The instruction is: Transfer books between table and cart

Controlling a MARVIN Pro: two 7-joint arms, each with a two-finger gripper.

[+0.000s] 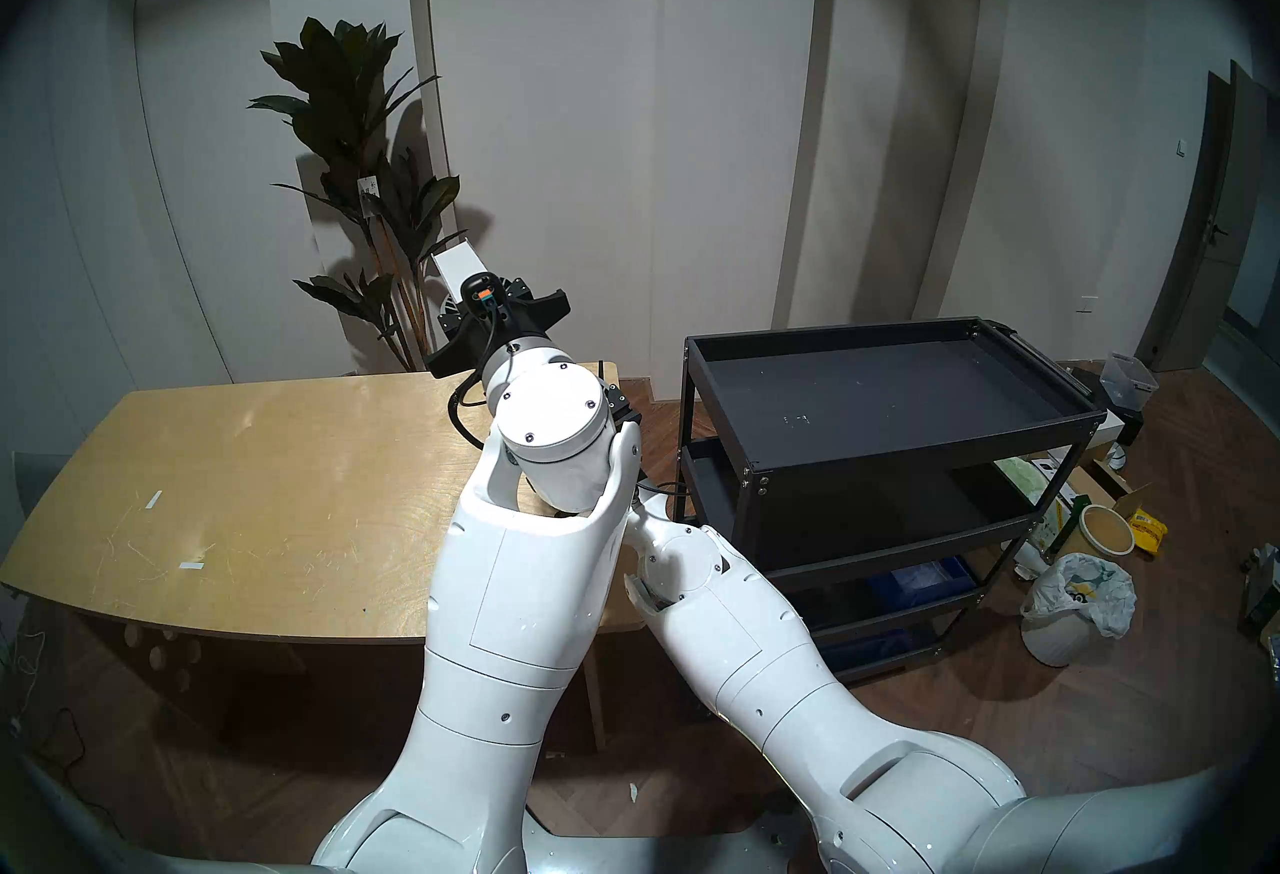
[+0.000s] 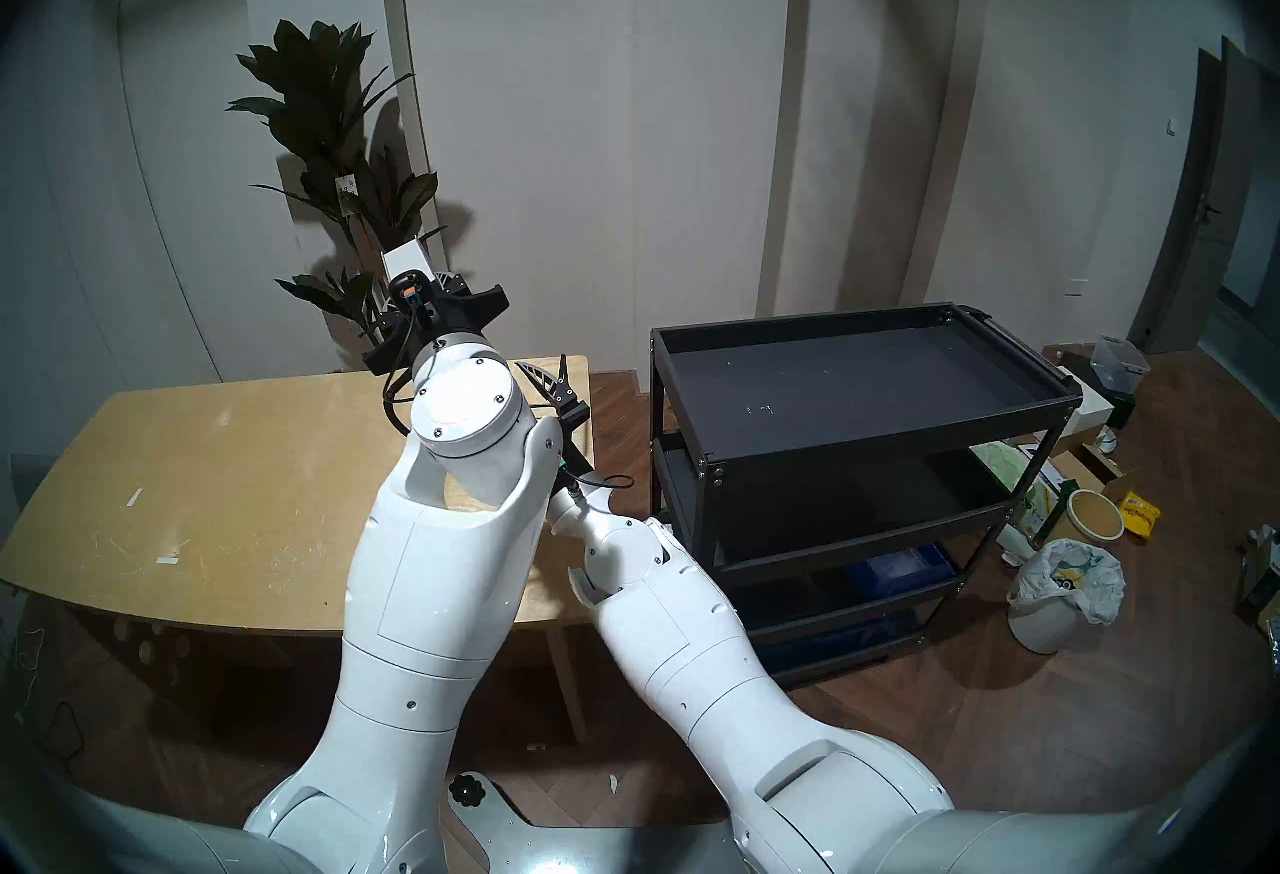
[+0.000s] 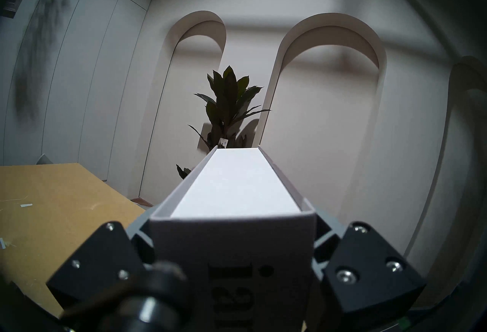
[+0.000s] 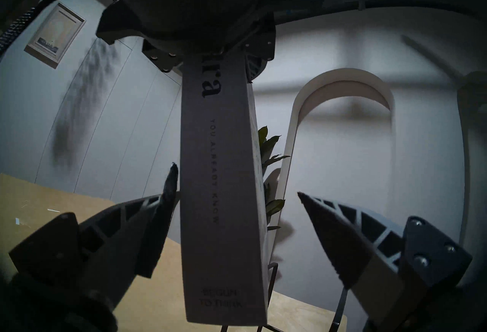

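Note:
A thick white-grey book with black spine lettering hangs down from my left gripper, which is shut on its upper end. Both are raised over the far right corner of the plywood table, with the book's white end showing past the wrist. In the right wrist view the book hangs from the left gripper above. My right gripper stands open around its spine, one fingertip close beside it and the other apart. The black cart stands right of the table with a bare top tray.
A tall potted plant stands behind the table's far right corner. Black wire stand legs show under the book. Boxes, a tub and a bagged white bin crowd the floor right of the cart.

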